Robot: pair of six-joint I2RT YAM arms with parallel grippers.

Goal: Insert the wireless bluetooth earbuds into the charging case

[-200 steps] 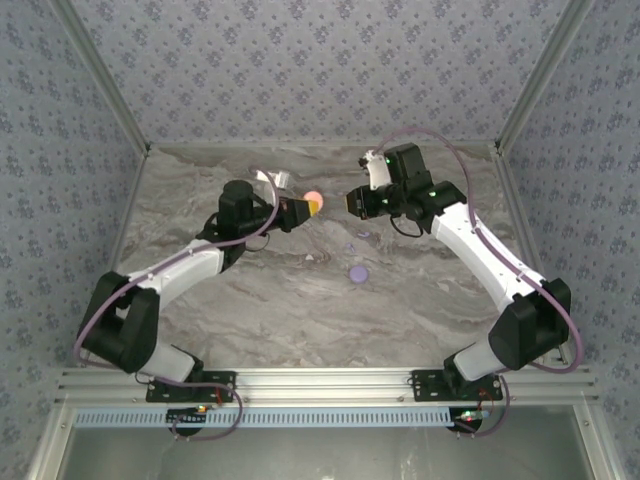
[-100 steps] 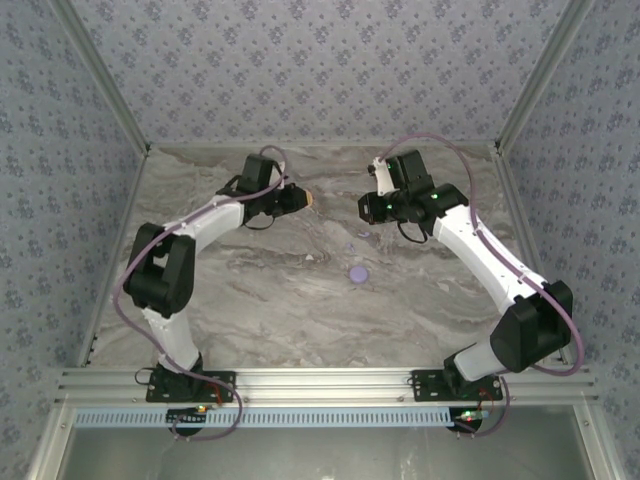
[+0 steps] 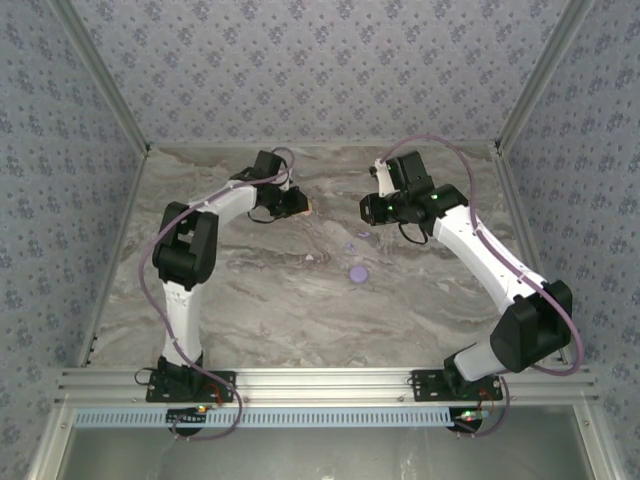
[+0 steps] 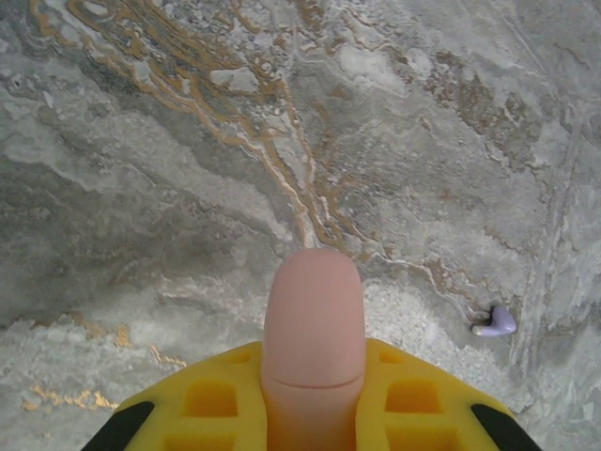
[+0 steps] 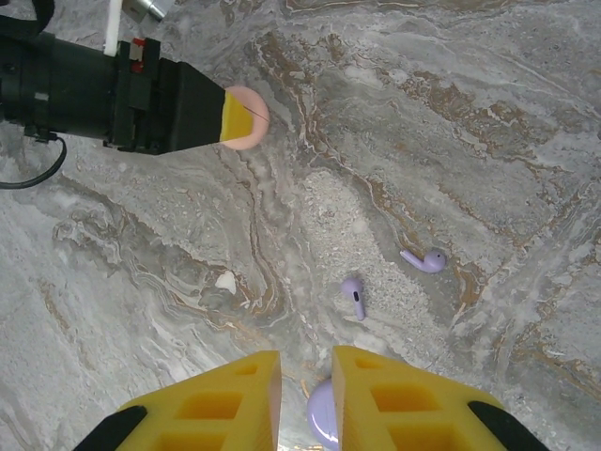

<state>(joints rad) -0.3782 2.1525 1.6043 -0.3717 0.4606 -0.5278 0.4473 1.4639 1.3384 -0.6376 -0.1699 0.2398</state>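
Left gripper (image 4: 313,376) was clenched on the pink case (image 4: 313,310), edge-on; right gripper (image 5: 305,362) slightly parted, empty. Purple earbuds (image 5: 352,296) lay loose on table (image 5: 488,141) below it; tiny, so an off-centre pinch could flick them away.

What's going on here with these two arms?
Two robot arms are working over a marble table. The left hand grips a pink case edge-on. The right hand is open and empty, and hovers over the purple earbuds and a purple case that lie loose on the table.
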